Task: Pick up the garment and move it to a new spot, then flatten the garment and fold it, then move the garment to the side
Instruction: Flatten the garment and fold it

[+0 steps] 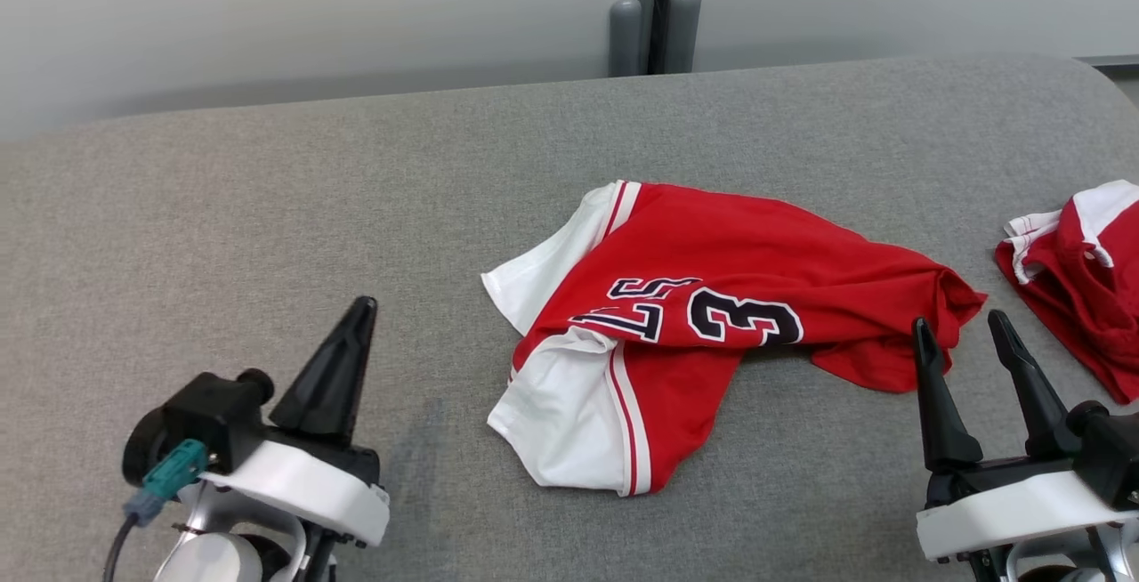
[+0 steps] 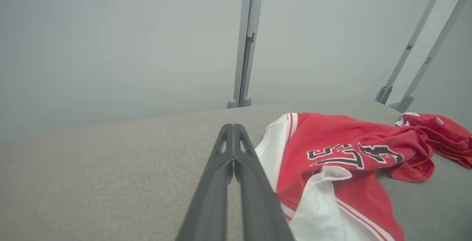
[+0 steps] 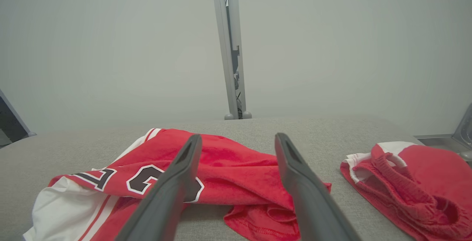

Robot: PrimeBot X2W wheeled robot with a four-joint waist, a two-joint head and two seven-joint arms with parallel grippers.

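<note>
- Left jaws, near left: pressed shut, holding nothing, over bare gray counter.
- Right jaws, near right: spread wide, empty, tips by right hem of red-white jersey.
- Jersey: crumpled mid-counter, btwn both arms, number side up.
- 2nd red-white garment: bunched at right edge, apart from jersey.

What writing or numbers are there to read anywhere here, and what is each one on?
"LS": black, white-edged letters on the red garment, turned and creased; folds may hide more letters.
"3": beside them on the same cloth, lying sideways.
The second red garment shows nothing readable.
</note>
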